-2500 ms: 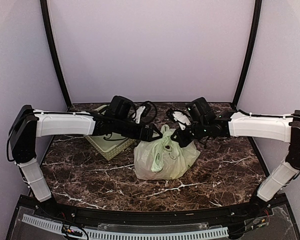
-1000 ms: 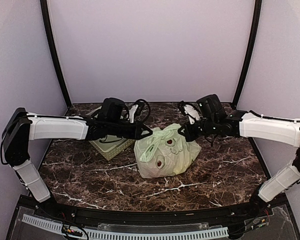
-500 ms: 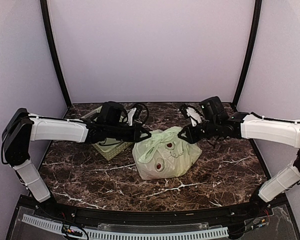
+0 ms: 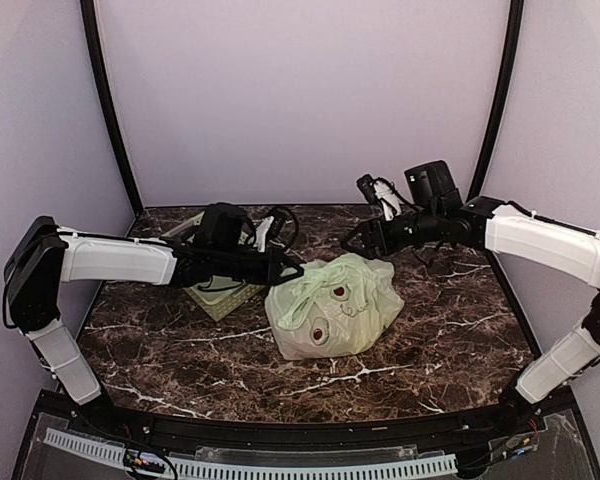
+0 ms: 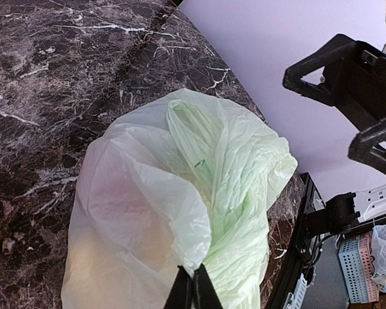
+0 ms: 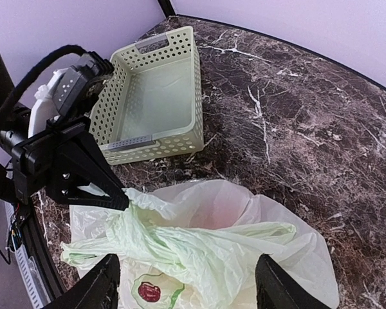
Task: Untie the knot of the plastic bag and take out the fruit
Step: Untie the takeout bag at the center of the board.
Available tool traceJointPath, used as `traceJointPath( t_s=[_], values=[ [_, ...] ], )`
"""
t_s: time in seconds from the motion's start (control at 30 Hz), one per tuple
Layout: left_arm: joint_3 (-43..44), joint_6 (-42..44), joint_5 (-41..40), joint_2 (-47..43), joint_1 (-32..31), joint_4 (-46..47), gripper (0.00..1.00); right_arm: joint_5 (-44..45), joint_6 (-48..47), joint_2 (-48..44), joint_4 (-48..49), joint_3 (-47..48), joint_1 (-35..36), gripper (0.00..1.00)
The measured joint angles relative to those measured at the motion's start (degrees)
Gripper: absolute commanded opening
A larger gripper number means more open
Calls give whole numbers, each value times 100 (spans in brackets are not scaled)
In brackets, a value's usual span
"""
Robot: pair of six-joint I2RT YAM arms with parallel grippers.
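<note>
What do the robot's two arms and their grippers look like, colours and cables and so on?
Both the left arm and right arm have long white shells with black joints. The left gripper and right gripper are black, with slim angular fingers. Black cables loop at the wrists, beside a small white part on each. No markings are readable.

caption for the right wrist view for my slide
Right gripper, fingers open, hovers above the pale green plastic bag while the left gripper pinches its top edge; perforated basket beyond.
</note>
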Motion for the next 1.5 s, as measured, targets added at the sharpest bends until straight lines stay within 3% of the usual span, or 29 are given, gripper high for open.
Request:
traceJointPath(
  t_s=[0.23,0.53,0.9,0.97,1.07,1.17,1.2,1.3,1.37,1.5],
  values=[
    [0,24,20,0,0,0,1,-387,-76,723,-267,332,-127,73],
    [2,70,17,0,0,-9,1,-756,-168,1097,-350,466,-133,58],
    [15,118,17,0,0,-44,1,-767,-221,1362,-352,483,-133,62],
    [31,136,17,0,0,-76,1,-758,-225,1405,-354,483,-133,54],
    [83,175,13,0,0,-153,1,-743,-236,1416,-354,483,-133,24],
    [153,258,-26,0,0,-278,13,-726,-284,1416,-354,483,-133,4],
    [203,313,-79,0,0,-356,24,-726,-258,1416,-356,483,-133,0],
    [402,535,-289,-4,-4,-632,50,-708,-225,1416,-354,483,-136,0],
    [555,730,-518,-37,-15,-844,60,-710,-225,1412,-354,483,-136,0],
    [957,1163,-1104,-177,-142,-1353,63,-710,-214,1362,-354,481,-136,0]
  ],
)
